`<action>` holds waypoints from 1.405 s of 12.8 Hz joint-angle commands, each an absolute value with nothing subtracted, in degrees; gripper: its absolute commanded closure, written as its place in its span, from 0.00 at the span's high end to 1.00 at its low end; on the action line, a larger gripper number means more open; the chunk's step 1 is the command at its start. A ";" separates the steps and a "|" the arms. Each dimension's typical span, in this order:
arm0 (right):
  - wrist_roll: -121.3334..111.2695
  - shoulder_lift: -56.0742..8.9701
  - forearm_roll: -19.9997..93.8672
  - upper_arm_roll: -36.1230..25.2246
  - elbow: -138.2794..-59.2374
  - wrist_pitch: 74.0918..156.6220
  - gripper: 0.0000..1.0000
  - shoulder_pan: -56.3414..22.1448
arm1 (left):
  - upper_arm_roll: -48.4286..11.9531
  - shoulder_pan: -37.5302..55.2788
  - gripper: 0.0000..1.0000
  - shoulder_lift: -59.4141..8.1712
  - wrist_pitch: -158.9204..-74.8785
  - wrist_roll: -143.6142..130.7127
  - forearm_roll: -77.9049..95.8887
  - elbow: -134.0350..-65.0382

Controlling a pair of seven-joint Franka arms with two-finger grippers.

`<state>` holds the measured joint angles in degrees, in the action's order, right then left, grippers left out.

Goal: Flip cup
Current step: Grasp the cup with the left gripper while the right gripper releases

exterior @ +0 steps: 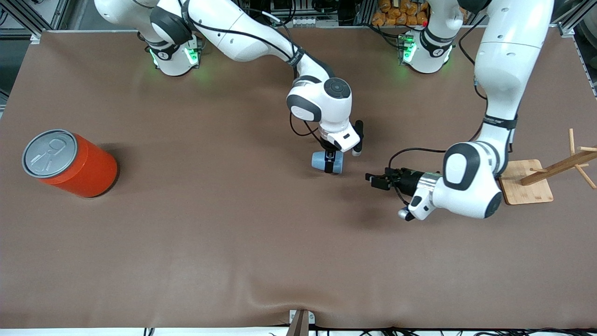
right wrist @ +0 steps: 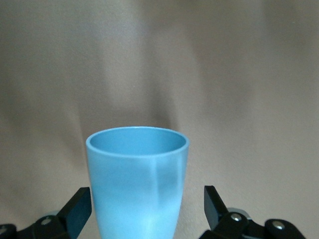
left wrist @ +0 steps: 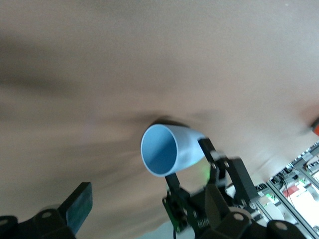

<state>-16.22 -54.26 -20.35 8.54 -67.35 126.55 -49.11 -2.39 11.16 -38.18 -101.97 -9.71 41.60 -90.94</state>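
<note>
The light-blue cup (exterior: 322, 161) lies on its side near the middle of the brown table, with its open mouth turned toward the left arm's end. My right gripper (exterior: 330, 164) reaches down over it. In the right wrist view the cup (right wrist: 137, 184) sits between the open fingers (right wrist: 79, 209) with a gap on each side. My left gripper (exterior: 374, 180) is open and empty. It hangs tilted well above the table beside the cup and points at the cup's mouth. The left wrist view looks into the cup's darker blue inside (left wrist: 159, 152).
A large orange can (exterior: 70, 163) with a grey pull-tab lid stands upright at the right arm's end. A wooden peg rack on a square board (exterior: 529, 184) stands at the left arm's end, next to the left arm's wrist.
</note>
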 commanded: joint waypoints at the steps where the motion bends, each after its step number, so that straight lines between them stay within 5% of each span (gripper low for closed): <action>1: -15.73 -51.43 -20.57 9.05 -66.53 121.05 1.00 -49.04 | -2.02 13.18 1.00 -40.34 -104.94 -11.16 42.63 -91.14; 8: -16.43 -40.80 -15.30 9.32 -67.06 108.47 1.00 -44.49 | -2.02 16.95 1.00 -41.75 -107.93 -16.78 42.63 -90.97; 17: -15.56 -27.08 -8.80 8.88 -67.06 97.05 1.00 -22.96 | -1.32 25.83 1.00 -43.59 -108.28 -23.20 42.10 -90.79; 18: -15.56 -26.03 -8.70 8.88 -67.06 95.55 1.00 -20.68 | -1.23 26.10 0.86 -43.77 -108.28 -23.20 42.01 -90.70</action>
<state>-16.20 -29.50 -10.19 8.00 -65.10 97.56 -24.38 -2.19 24.61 -43.20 -107.89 -22.36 41.71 -91.19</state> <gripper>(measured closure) 0.000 0.004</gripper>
